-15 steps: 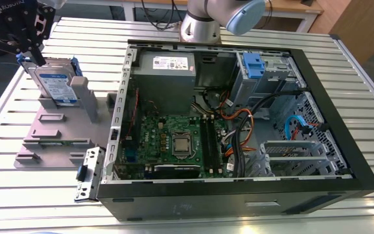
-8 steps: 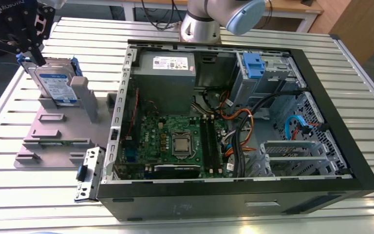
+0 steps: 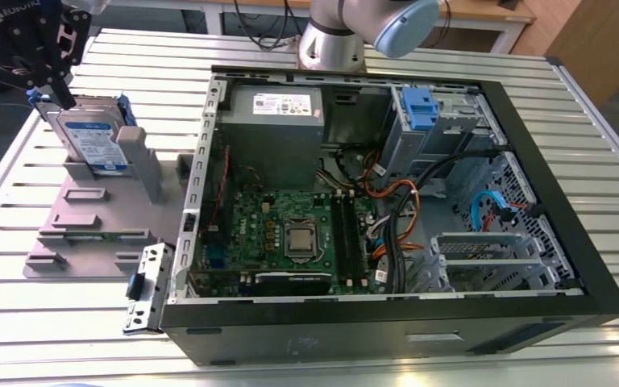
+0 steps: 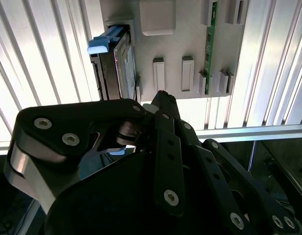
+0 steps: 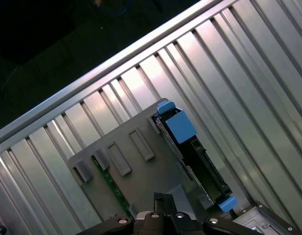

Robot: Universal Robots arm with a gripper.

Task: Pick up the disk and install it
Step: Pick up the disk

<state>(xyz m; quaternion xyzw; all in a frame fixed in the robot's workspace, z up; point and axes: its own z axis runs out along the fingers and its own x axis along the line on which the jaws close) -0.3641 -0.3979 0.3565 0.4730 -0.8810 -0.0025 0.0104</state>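
On the slatted metal counter (image 3: 9,314), the biggest thing is the open black PC case (image 3: 396,330). It lies on its side with the motherboard (image 3: 299,234) facing up and takes up the middle and the exterior view's right. Just to the exterior view's left of it sits a grey fixture plate (image 3: 84,218). Over the plate's far end hangs the black end effector (image 3: 60,95), right at the top edge of the disk (image 3: 93,141). Honestly can't tell if it's wide, narrow or gripping anything. The disk stands upright on edge in a slot at the plate's far end, blue rails on its sides, outside the case. Smaller still, a green memory stick (image 3: 94,236) lies across the plate's near part.
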